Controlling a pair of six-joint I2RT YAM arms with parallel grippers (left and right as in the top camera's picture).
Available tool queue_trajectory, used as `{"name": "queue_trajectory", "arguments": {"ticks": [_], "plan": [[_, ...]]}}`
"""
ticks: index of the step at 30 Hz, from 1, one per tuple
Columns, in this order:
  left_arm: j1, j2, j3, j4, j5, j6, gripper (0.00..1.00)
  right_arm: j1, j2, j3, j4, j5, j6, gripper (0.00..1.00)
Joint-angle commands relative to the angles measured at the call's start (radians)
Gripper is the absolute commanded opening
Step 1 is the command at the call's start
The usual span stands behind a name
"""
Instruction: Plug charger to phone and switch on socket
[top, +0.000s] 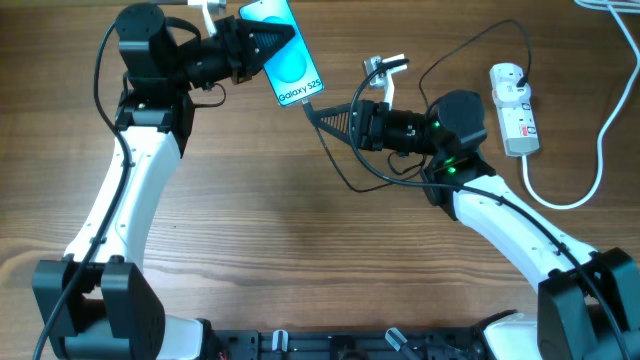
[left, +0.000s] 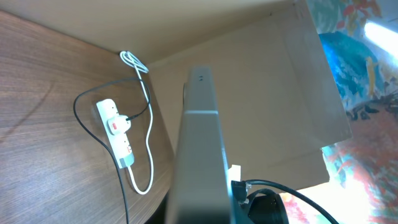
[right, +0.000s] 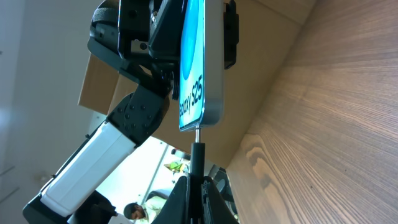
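Note:
My left gripper (top: 262, 42) is shut on the phone (top: 287, 58), a teal screen with "Galaxy S25" text, held above the table at the back. In the left wrist view the phone (left: 200, 149) shows edge-on. My right gripper (top: 322, 113) is shut on the charger plug (right: 197, 158), whose metal tip touches the phone's bottom edge (right: 200, 93). The thin black cable (top: 345, 175) loops back to the white socket (top: 514, 108) at the right, also in the left wrist view (left: 115, 130), with a red-marked switch.
A thicker white cable (top: 590, 170) curves from the socket toward the right edge. A cardboard wall (left: 261, 74) stands behind the table. Bare wooden tabletop (top: 300, 250) lies below both arms.

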Motion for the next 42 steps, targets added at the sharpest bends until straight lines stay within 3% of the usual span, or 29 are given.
{"name": "queue_trajectory", "arguments": {"ticks": [1,28,42], "plan": [[-0.004,-0.005,0.013,0.006,0.024,0.006,0.04,-0.004,0.011,0.002,0.003,0.018,0.001,0.04],[-0.024,-0.005,0.013,-0.026,0.025,0.039,0.04,-0.004,0.011,0.002,-0.028,0.040,0.002,0.04],[-0.073,-0.005,0.013,-0.027,0.129,0.105,0.04,-0.004,0.011,0.002,0.029,0.123,-0.026,0.04]]}}
